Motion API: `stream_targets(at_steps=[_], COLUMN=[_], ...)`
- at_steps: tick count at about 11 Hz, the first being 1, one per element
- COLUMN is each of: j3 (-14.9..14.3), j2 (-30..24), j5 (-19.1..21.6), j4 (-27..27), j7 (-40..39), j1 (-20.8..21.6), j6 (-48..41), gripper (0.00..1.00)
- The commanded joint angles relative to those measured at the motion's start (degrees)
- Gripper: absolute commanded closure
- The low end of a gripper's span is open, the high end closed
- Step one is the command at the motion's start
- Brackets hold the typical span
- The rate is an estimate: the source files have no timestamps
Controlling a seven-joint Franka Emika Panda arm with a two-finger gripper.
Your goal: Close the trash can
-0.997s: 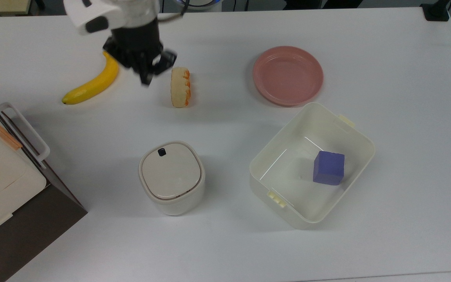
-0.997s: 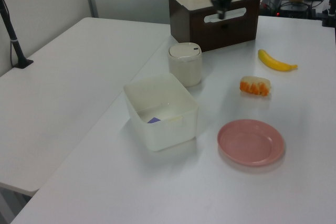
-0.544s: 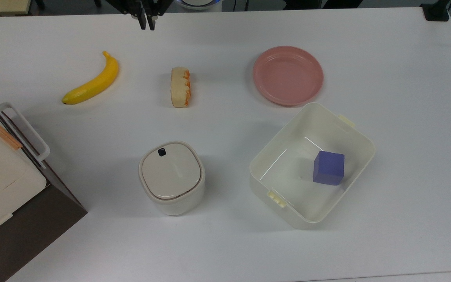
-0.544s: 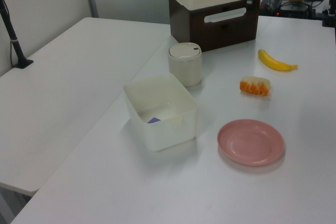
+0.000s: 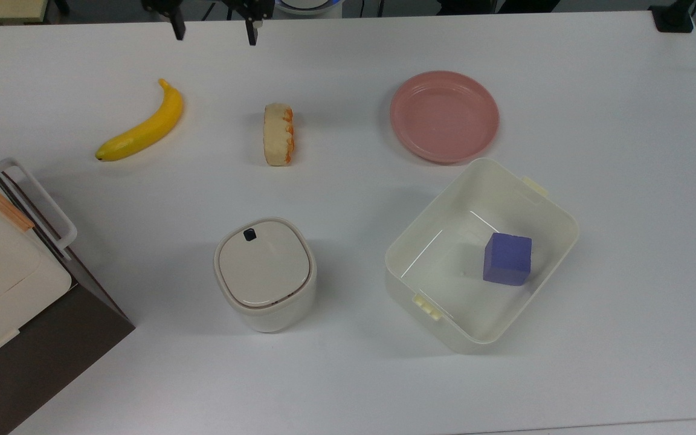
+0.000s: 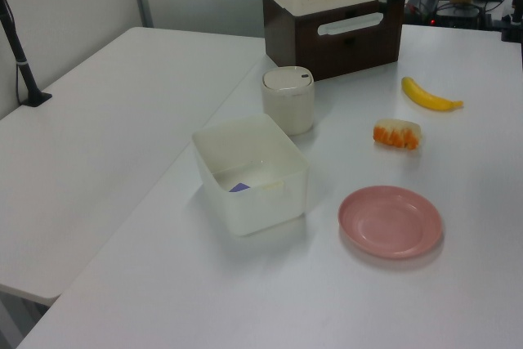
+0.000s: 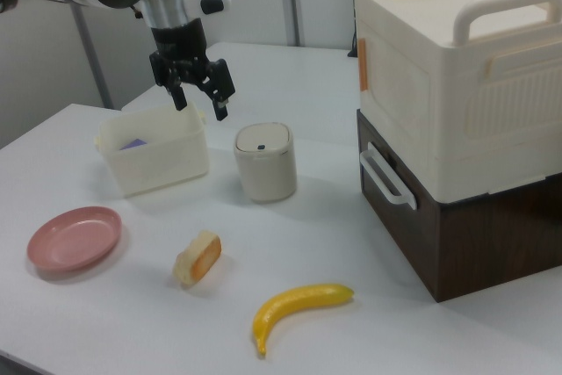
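Trash can (image 5: 264,275) upright on table (image 5: 348,374), lid flat down, black button at its 11 o'clock edge in the top view. Cream tub (image 5: 482,254) at 3 o'clock of it, purple block (image 5: 508,258) inside. End effector (image 7: 199,98) raised well above, spread wide, empty. Banana (image 5: 140,129) and bread piece (image 5: 278,134) toward 12 o'clock; pink plate (image 5: 444,116) at 1 o'clock.
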Motion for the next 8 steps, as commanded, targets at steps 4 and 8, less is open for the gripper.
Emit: stream_targets(at_steps=[4,8], j3=[-0.3,-0.2], j2=[-4.0,-3.7], j5=[-0.8,-0.7], j4=[-2.2,-1.3], j7=[2.8,2.8], j1=[0.6,0.7], j6=[-1.8,-1.5], gripper=[0.00,0.00])
